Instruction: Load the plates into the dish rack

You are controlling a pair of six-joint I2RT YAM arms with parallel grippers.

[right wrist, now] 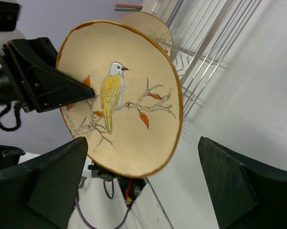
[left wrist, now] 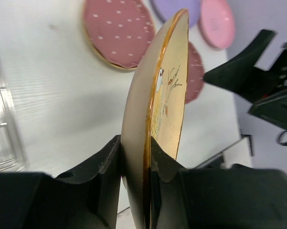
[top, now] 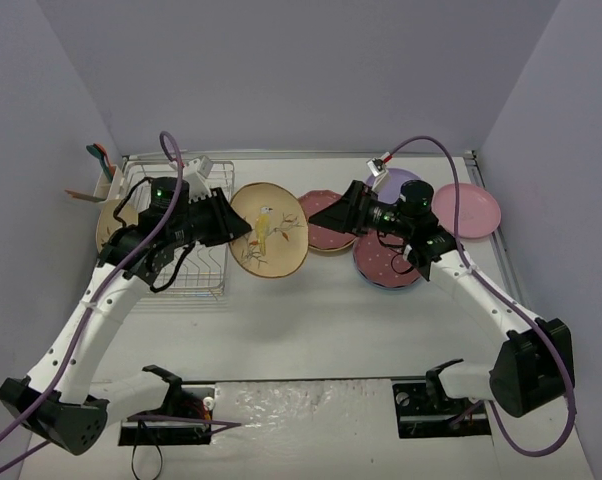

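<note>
My left gripper (top: pixel 227 226) is shut on the left rim of a tan plate with a bird print (top: pixel 269 238), holding it tilted above the table just right of the silver wire dish rack (top: pixel 203 275). In the left wrist view the plate (left wrist: pixel 158 95) stands edge-on, pinched in the gripper (left wrist: pixel 134 157). My right gripper (top: pixel 327 214) is open and empty, facing the plate's right rim; the plate (right wrist: pixel 129 105) fills the right wrist view beyond the open gripper (right wrist: pixel 143 186). A second tan plate (top: pixel 105 226) stands at the rack's left end.
Two dark pink speckled plates (top: pixel 327 236) (top: pixel 386 264), a lilac plate (top: pixel 393 182) and a light pink plate (top: pixel 467 210) lie on the table at the right. A white caddy (top: pixel 106 180) with utensils hangs on the rack's left side. Walls enclose the table.
</note>
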